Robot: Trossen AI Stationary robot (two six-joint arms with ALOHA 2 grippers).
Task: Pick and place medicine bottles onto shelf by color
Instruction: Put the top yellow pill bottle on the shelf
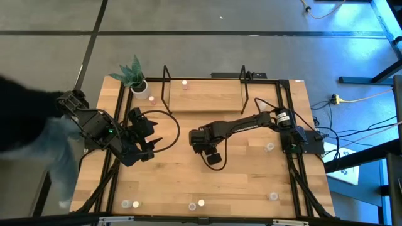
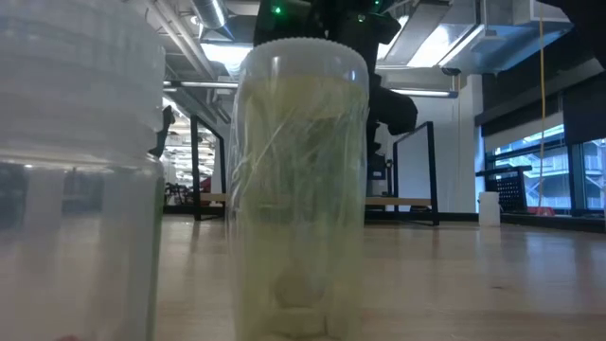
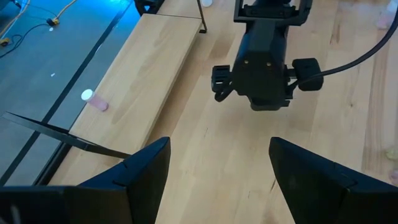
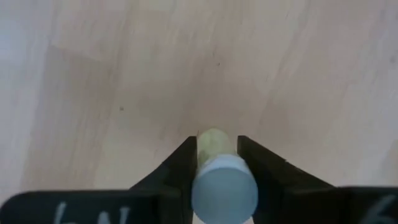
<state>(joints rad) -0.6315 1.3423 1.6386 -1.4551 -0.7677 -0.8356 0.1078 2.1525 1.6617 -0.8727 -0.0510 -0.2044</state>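
My right gripper (image 1: 214, 158) is near the table's middle, pointing down, shut on a tiny bottle (image 4: 222, 180) with a whitish cap and a yellowish body. My left gripper (image 1: 152, 143) is open and empty at the table's left; in its wrist view (image 3: 217, 155) it faces the right gripper (image 3: 264, 62). The shelf (image 1: 204, 95) stands at the far edge with a pink bottle (image 1: 184, 83) on its board, which also shows in the left wrist view (image 3: 93, 101). Other bottles stand on the table at the right (image 1: 270, 147) and along the near edge (image 1: 201, 203). My right gripper pinches the bottle's body (image 4: 214, 144) between its two fingers, one on either side, just under the cap (image 4: 224, 190). The fingers come from above and lie along the upright bottle. The gripper hides whether the bottle's base is on the table.
A white pot with a green plant (image 1: 135, 76) stands at the far left by the shelf. Two bottles (image 2: 298, 189) stand right before the low camera. More bottles are at the near left (image 1: 130, 204) and near right (image 1: 274, 196). A person (image 1: 25, 125) is beside the table's left edge.
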